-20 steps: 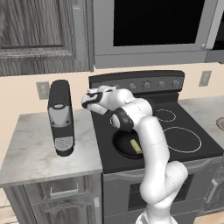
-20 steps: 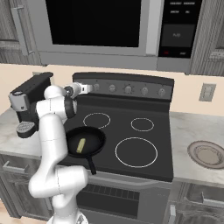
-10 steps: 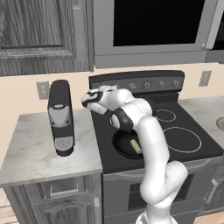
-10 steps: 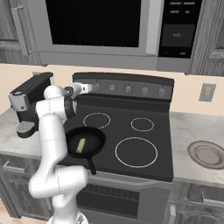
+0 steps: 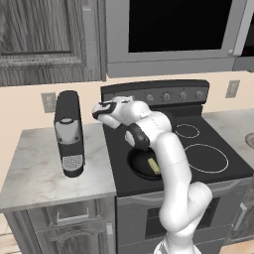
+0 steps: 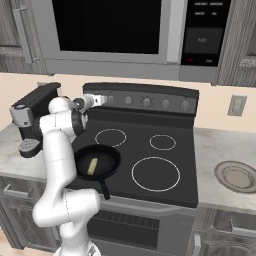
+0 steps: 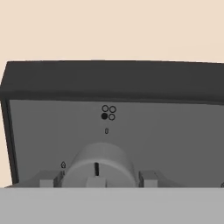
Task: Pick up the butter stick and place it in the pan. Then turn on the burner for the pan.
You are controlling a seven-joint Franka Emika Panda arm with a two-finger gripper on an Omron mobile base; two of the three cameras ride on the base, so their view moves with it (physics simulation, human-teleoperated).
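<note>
Gripper (image 7: 99, 178) at the stove's leftmost burner knob (image 7: 101, 166).
Its fingers (image 7: 49, 178) stand either side of the knob, apparently clasping it, though contact is hard to confirm. The butter stick (image 6: 92, 166) lies inside the pan (image 6: 109, 161) on the front-left burner.

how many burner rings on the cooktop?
3 visible: back left, back right, front right. The pan sits front left and may hide a fourth.
</note>
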